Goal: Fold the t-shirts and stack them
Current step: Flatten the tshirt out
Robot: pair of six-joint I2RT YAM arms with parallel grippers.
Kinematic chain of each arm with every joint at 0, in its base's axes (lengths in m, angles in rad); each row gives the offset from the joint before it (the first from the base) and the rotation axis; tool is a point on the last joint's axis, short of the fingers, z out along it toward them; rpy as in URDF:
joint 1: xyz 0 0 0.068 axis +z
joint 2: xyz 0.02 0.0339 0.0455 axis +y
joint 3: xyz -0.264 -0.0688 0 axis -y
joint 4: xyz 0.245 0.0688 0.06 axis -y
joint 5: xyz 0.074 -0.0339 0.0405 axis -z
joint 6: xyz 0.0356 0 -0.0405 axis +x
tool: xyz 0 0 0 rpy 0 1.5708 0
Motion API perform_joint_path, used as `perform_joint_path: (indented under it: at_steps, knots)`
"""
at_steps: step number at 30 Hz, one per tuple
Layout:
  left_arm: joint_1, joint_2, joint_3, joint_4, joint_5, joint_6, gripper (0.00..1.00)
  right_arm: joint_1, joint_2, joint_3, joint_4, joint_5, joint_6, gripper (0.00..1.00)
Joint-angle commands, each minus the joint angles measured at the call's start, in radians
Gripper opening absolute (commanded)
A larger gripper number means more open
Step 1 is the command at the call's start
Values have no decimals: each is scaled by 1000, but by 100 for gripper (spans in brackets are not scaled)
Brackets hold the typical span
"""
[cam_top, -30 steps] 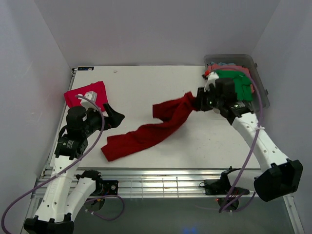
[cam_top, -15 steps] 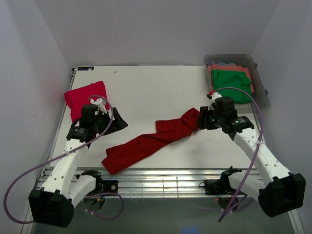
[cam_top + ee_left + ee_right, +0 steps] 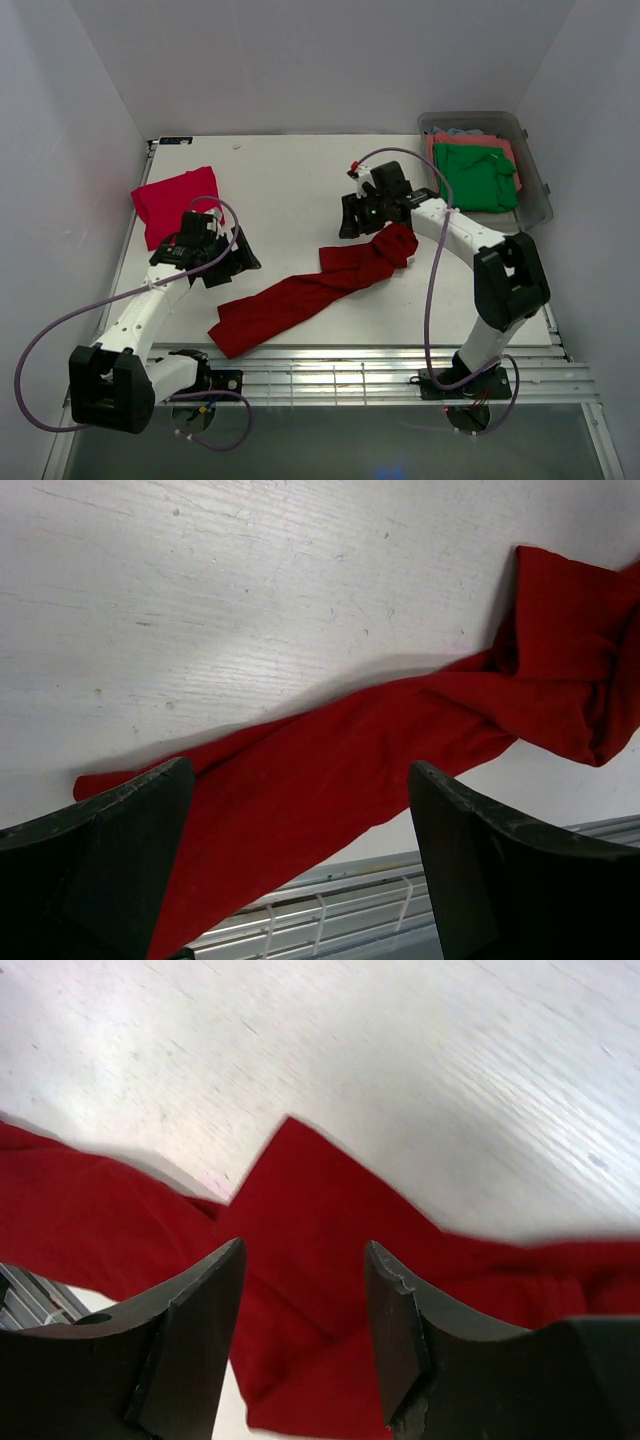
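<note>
Top external view: dark red t-shirt (image 3: 310,285) roped diagonally across desk (image 3: 290,180), upper-right end just below empty, parted right pincer (image 3: 350,215), lower-left end near wide-apart left pincer (image 3: 240,262).

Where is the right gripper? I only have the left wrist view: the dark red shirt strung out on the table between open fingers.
Observer: The right gripper hovers over the far end of the dark red t-shirt, jaws open, nothing clamped.
Operator: Any other shirts out on the table?
Observer: One. A pinkish-red t-shirt lies folded at the far left of the table, beyond the left gripper.
Operator: And the rest of the pile?
Observer: A green t-shirt lies on top inside the clear grey tub at the far right corner, with coral cloth showing under it.
</note>
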Motion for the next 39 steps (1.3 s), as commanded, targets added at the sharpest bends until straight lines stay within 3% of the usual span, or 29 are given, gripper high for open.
perform_joint_path:
  at_steps: [1,6,13,21,31,39]
  knots:
    - [-5,-41,25,-14,15,-18,98,73,96,149,2,-30,-45,57]
    - [-6,-79,-1,-11,24,-39,98,191,255,278,-38,34,-68,57]
    - [-5,-122,-12,-9,62,-24,98,260,379,345,-97,180,-114,56]
    - [-5,-162,-17,-14,91,-34,98,279,321,237,-95,373,-139,55]
    - [-5,-185,-21,-17,105,-33,98,279,335,288,-111,390,-139,54]
    - [-5,-205,-60,-15,116,-48,98,279,246,279,-94,438,-171,55]
